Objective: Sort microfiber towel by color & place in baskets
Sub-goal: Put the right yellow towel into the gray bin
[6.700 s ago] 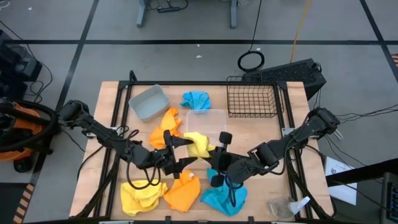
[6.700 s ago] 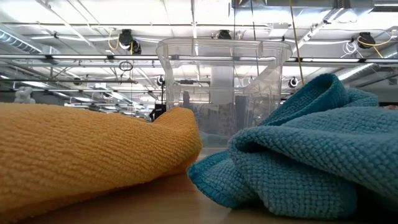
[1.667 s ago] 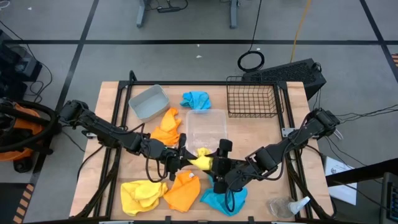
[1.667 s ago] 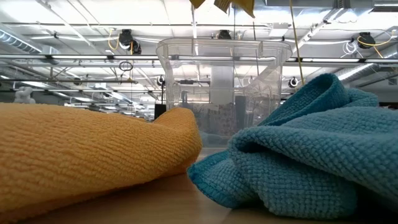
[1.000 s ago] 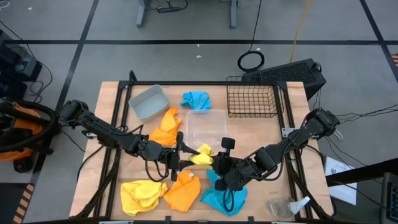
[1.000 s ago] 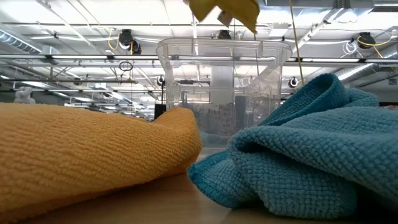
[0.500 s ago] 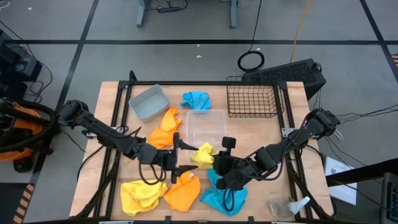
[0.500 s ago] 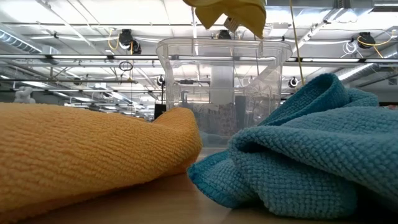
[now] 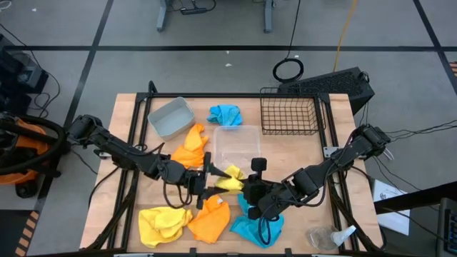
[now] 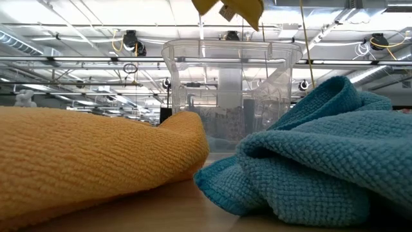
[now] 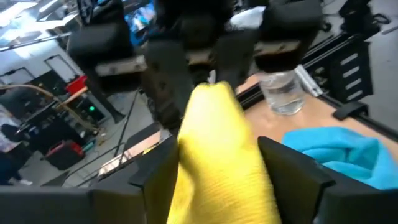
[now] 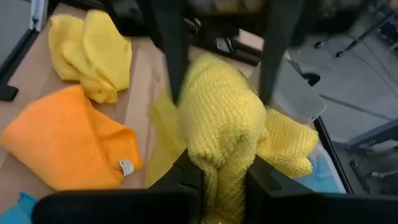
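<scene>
A bright yellow towel [image 9: 230, 178] hangs in the air in front of the clear tub [image 9: 235, 146], between my two grippers. My right gripper [image 9: 250, 184] is shut on it from the table's right. My left gripper [image 9: 211, 180] is open at its left end. Its fingers [image 11: 155, 180] stand on either side of the cloth [image 11: 217, 149]; whether they touch it I cannot tell. The low view shows only the towel's lower edge [image 10: 228, 9] above the tub [image 10: 232, 84]. The tub holds nothing. My right gripper pinches a bunched, several-layered part of the yellow towel [image 12: 221, 143] between its two fingers [image 12: 193, 180]. It comes slanting down from the table's right. The towel is lifted clear of the table, and a loose lobe [image 12: 286, 146] hangs to one side.
A yellow towel [image 9: 164, 223], an orange one [image 9: 211, 220] and a blue one [image 9: 255, 227] lie along the near edge. Another orange towel [image 9: 191, 146] lies left of the tub, another blue one [image 9: 225, 114] behind it. A grey bin [image 9: 170, 118] stands far left, a wire basket [image 9: 289, 111] far right. A clear plastic cup lies near right.
My left gripper drew back from the yellow towel toward the table's left with its fingers spread, then came right again, so that its fingers now stand around the towel's end. My right gripper kept its hold, and the towel stayed in the air, bobbing slightly.
</scene>
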